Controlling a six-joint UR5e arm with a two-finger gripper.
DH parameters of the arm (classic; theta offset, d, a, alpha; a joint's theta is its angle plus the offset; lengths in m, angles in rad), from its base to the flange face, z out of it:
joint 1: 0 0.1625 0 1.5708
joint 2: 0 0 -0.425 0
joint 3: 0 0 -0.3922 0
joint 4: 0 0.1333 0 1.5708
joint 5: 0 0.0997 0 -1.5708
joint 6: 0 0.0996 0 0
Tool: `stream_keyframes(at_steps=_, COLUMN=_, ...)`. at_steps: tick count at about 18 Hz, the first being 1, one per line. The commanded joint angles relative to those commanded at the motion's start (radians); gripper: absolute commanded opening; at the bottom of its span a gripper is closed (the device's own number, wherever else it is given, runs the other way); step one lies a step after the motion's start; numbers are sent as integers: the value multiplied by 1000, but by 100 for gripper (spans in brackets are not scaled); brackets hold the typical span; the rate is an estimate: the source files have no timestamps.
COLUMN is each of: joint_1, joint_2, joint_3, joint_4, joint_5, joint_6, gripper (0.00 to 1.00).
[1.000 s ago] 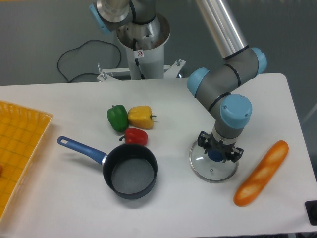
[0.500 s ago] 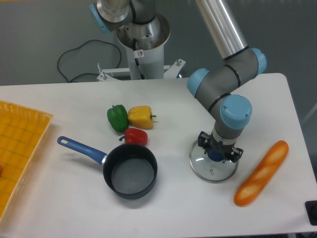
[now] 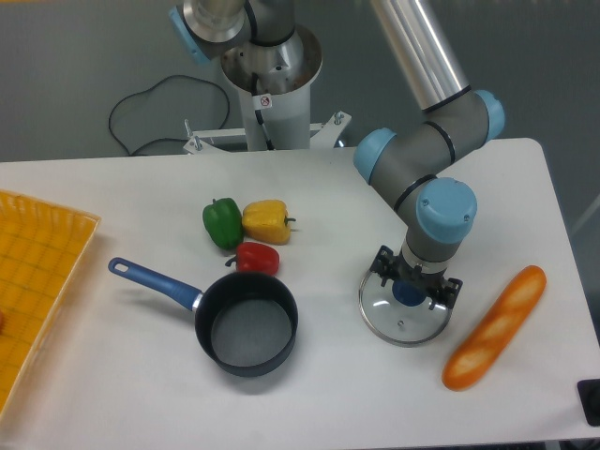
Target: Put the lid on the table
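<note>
The glass lid [image 3: 404, 314] lies flat on the white table [image 3: 319, 394], knob side up, toward the right half of the tabletop and nearer its front edge. It is round and clear, so the white surface shows through it, with a thin metal rim, a blue centre knob partly hidden from above, and a small steam hole on its near side. The table is broad and flat, with a rounded far-right corner

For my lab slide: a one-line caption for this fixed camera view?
Gripper spread open over the blue knob of the lid, which lies flat on the table beside the baguette.
</note>
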Motion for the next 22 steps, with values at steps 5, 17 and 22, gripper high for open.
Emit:
stream_keyframes(at_steps=5, joint_1=8, joint_2=69, joint_3=-23, joint_4=0, joint_5=35, joint_6=8, gripper=100)
stream_keyframes(at_steps=17, joint_1=52, joint_2=164, joint_3=-14, joint_4=-54, joint_5=38, joint_6=256, gripper=100)
stream_keyframes(at_steps=22, joint_1=67, joint_2=173, joint_3=-12, joint_4=-81, joint_5=40, joint_6=492, gripper=100)
